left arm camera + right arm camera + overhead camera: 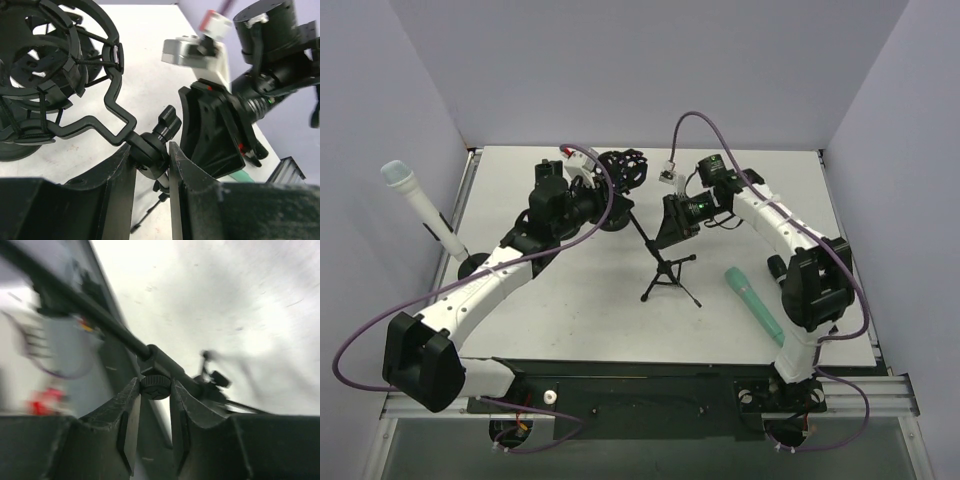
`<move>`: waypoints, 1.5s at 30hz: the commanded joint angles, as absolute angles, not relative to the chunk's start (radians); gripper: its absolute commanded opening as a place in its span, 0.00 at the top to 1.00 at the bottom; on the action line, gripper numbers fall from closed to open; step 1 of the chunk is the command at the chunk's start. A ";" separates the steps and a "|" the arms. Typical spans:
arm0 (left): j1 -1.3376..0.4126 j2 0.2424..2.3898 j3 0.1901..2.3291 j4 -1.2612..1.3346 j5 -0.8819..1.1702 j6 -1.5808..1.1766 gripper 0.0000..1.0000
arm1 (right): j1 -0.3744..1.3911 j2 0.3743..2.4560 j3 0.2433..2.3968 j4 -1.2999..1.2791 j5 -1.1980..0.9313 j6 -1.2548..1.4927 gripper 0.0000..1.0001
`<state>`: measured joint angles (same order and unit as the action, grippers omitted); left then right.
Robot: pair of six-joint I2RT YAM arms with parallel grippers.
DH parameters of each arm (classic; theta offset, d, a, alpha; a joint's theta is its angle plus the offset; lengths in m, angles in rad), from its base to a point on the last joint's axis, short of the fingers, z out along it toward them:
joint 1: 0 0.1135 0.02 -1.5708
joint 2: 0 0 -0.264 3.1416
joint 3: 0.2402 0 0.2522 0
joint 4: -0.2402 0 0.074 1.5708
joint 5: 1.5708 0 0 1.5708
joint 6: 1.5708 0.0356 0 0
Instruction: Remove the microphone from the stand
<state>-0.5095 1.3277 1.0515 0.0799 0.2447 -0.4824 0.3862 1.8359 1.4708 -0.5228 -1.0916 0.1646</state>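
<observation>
A black tripod stand (668, 275) stands mid-table with a black shock mount (623, 170) on its tilted pole. The mount (45, 65) holds nothing. My left gripper (610, 208) is shut on the stand's swivel joint (150, 150) just below the mount. My right gripper (667, 232) is shut on a ribbed black knob (155, 387) on the stand's pole. A white microphone with a pale blue head (420, 205) sits tilted in a round-base stand (473, 266) at the left. A green microphone (754, 305) lies on the table at the right.
White walls close in the table on the left, back and right. The right arm's wrist and cable (260, 55) sit close beside the left gripper. The black mounting rail (640, 395) runs along the near edge.
</observation>
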 commanded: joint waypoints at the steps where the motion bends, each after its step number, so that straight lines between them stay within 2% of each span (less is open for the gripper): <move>1: -0.497 1.287 1.048 0.155 0.287 -0.471 1.00 | 0.485 1.683 1.542 -0.977 -0.829 -0.835 1.00; 7: -0.497 1.287 1.048 0.152 0.311 -0.469 1.00 | 0.552 1.525 1.298 -0.610 -0.640 -1.109 1.00; 13: -0.497 1.296 1.051 0.158 0.322 -0.476 1.00 | 0.618 1.353 0.972 -0.010 -0.549 -1.279 1.00; 14: -0.497 1.301 1.051 0.161 0.322 -0.477 1.00 | 0.623 1.324 0.935 0.159 -0.537 -1.339 1.00; 18: -0.497 1.310 1.055 0.176 0.334 -0.486 1.00 | 0.641 1.284 0.699 0.515 -0.572 -1.469 1.00; 19: -0.497 1.313 1.058 0.179 0.337 -0.489 1.00 | 0.643 1.279 0.677 0.591 -0.575 -1.474 0.97; 20: -0.497 1.316 1.060 0.184 0.337 -0.491 1.00 | 0.643 1.264 0.642 0.612 -0.575 -1.479 0.85; 21: -0.497 1.316 1.066 0.184 0.337 -0.491 1.00 | 0.641 1.255 0.632 0.598 -0.563 -1.488 0.79; 22: -0.497 1.316 1.071 0.187 0.341 -0.491 1.00 | 0.643 1.226 0.626 0.568 -0.554 -1.493 0.62; 26: -0.502 1.316 1.091 0.201 0.348 -0.453 1.00 | 0.600 1.126 0.666 0.295 -0.483 -1.476 0.45; 29: -0.515 1.319 1.117 0.215 0.360 -0.411 1.00 | 0.540 1.051 0.664 0.157 -0.450 -1.427 0.41; 33: -0.531 1.348 1.169 0.229 0.383 -0.361 1.00 | 0.453 0.979 0.663 0.069 -0.388 -1.295 0.39; 38: -0.561 1.391 1.227 0.268 0.373 -0.285 1.00 | 0.381 0.983 0.761 0.020 -0.241 -0.999 0.39; 45: -0.629 1.456 1.210 0.373 0.336 -0.086 1.00 | 0.321 1.017 0.851 0.006 -0.143 -0.772 0.39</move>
